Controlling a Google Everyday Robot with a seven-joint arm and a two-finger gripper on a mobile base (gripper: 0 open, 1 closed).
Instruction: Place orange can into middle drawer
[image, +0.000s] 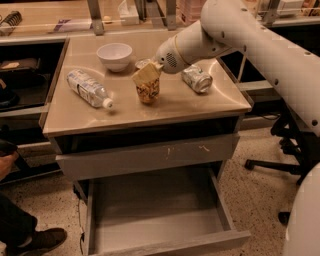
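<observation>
The gripper (147, 76) is over the middle of the bench (210, 107), at the end of the white arm that reaches in from 2 o'clock. Its fingers (142, 75) are clamped on the upper part of the can (148, 94), which stands upright. Whether its base touches the bench or is just clear of it, I cannot tell.

From the can, a white bowl (114, 54) stands at 11 o'clock. A clear bottle (89, 88) lies on its side at 9 o'clock. A silver can (197, 79) lies at 3 o'clock, close under the arm's wrist. All three are apart from the held can.

The middle drawer (150, 156), with pale scratches on its front, is at 6 o'clock below the bench edge. It looks shut or nearly so, and none of its inside shows. The lower drawer (165, 245) is pulled well out and shows a bare floor.

The step in hand seems to be the put-down: the can has been lowered and the fingers have not yet opened. The next move calls for opening the fingers to let go of the can. The hand must then come away without the wrist brushing the silver can. The scratched drawer offers no opening from here, so it likely needs pulling out before the can can go into it.
</observation>
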